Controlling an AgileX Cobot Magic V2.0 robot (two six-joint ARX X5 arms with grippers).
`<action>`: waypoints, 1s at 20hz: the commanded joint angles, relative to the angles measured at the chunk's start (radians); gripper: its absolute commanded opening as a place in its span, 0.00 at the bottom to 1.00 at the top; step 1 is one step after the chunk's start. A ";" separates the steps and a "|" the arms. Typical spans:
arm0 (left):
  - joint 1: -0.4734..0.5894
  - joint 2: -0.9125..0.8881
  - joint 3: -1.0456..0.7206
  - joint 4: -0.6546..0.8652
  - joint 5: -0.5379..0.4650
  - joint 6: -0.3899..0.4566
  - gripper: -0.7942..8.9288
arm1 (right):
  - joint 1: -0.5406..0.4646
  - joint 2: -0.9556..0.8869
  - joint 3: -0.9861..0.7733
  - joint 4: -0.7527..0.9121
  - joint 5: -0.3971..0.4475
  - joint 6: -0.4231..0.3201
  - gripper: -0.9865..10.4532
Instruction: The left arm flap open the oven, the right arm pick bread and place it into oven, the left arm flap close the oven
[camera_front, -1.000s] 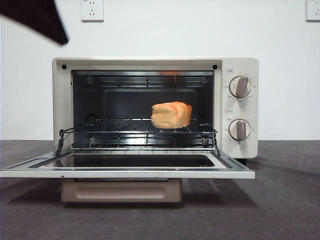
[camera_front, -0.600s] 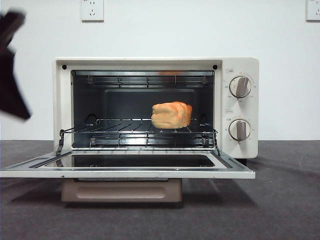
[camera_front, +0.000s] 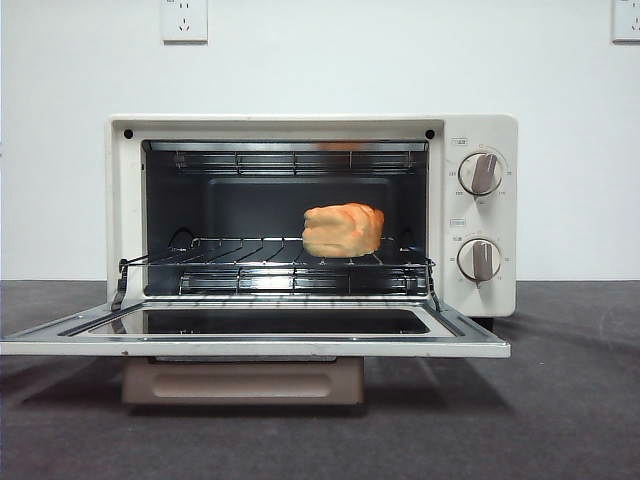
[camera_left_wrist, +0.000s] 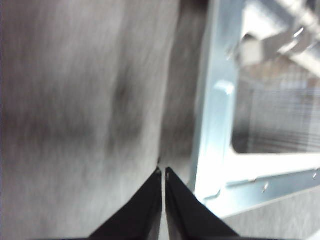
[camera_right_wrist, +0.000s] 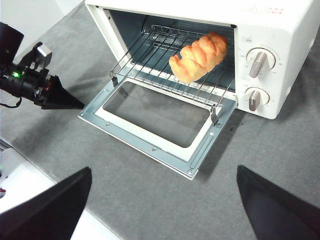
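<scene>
The left gripper (camera_left_wrist: 163, 172), jaws pressed together, sits just beside the corner of the lowered door (camera_right_wrist: 145, 131) — beyond it the bread (camera_front: 343, 229) rests on the rack inside the oven (camera_front: 480, 130). The right gripper (camera_right_wrist: 165, 197) waits spread wide, well back. A tip catching the door's edge instead of its underside could slip off — or shove the oven.

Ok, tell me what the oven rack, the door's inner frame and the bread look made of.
Rack: thin bright wire, likely chromed steel; it glints. Door frame: bare silvery sheet metal, probably galvanized or zinc-plated, with small fasteners showing. Bread: matte golden-orange with a lumpy, ridged top; real or a foam prop, cannot tell.
</scene>
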 joint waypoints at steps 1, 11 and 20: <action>-0.008 0.036 -0.003 -0.021 0.013 0.020 0.10 | 0.005 0.003 0.019 0.006 0.008 0.002 0.49; -0.039 0.100 -0.003 0.004 0.092 0.024 0.10 | 0.005 0.003 0.019 0.006 0.008 0.003 0.49; -0.039 0.100 -0.003 0.039 0.221 -0.018 0.10 | 0.005 0.003 0.019 0.006 0.007 0.008 0.49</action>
